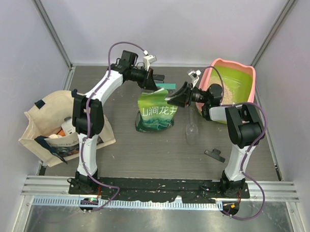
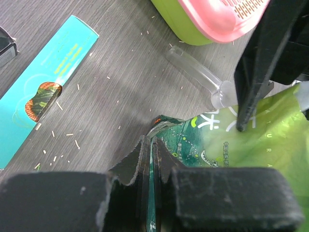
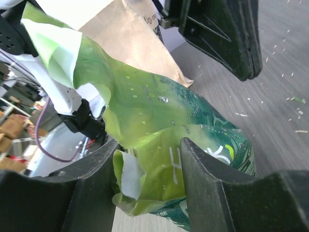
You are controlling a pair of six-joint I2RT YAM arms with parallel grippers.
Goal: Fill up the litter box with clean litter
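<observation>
The litter box [image 1: 250, 83], pink-rimmed with a lime basin, stands at the back right, and its corner shows in the left wrist view [image 2: 212, 24]. A patch of pale clean litter [image 1: 228, 96] lies inside it. A green printed bag [image 1: 155, 116] stands upright mid-table. My left gripper [image 1: 157, 88] is shut on the bag's top edge, a thin green sheet pinched between its jaws [image 2: 153, 145]. My right gripper [image 1: 172, 99] is at the bag's upper right corner. Its jaws [image 3: 149, 145] stand apart on either side of the crumpled torn bag top [image 3: 159, 106].
A clear plastic scoop [image 1: 191, 130] lies on the table between the bag and the box. A teal carton [image 2: 48, 77] lies behind the bag. A beige tote bag [image 1: 48, 117] sits at the left, and a small black clip [image 1: 215, 153] at the front right.
</observation>
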